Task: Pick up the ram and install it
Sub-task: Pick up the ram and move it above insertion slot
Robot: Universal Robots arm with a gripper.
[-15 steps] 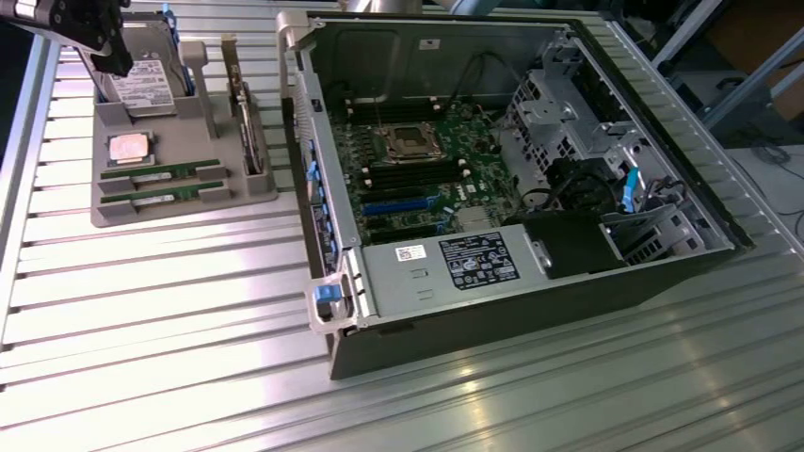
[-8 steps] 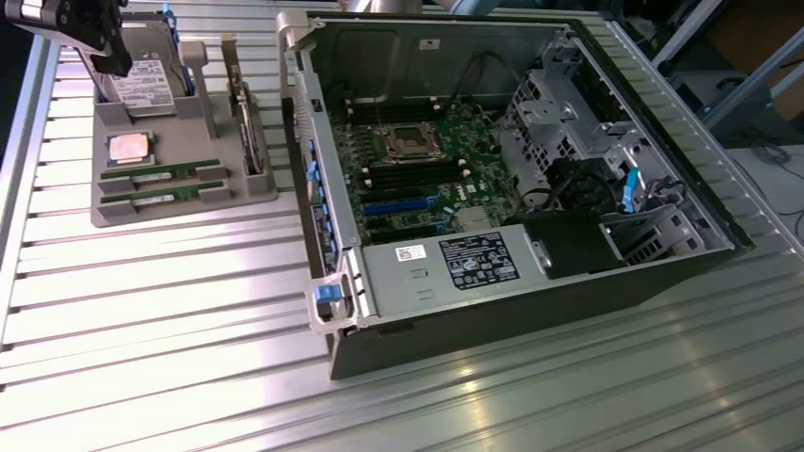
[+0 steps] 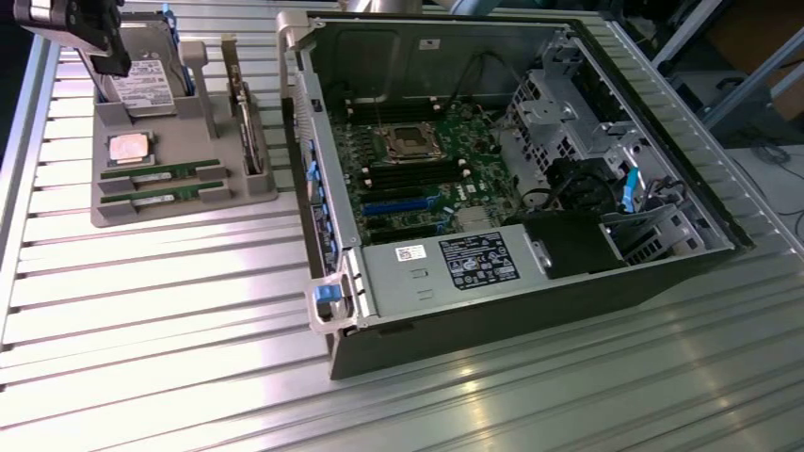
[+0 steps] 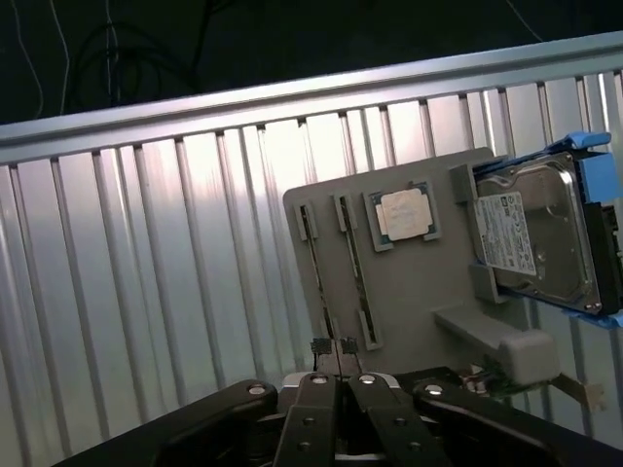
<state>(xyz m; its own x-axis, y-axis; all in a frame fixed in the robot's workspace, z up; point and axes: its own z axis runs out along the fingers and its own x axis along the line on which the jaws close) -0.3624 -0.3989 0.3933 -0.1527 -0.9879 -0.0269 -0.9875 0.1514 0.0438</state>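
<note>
Hovering closed, tool [image 4: 333,348] above tray [image 4: 409,282] edge, clear of ram [image 3: 157,172]

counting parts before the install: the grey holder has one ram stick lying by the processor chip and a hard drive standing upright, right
Not one but two: in the exterior view a first ram stick lies by the processor chip and a second ram stick beside it in the grey holder. The hard drive stands upright.

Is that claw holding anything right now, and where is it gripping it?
Nothing is held. The gripper is shut and empty, by the grey tray, where both ram sticks lie in their slots.
</note>
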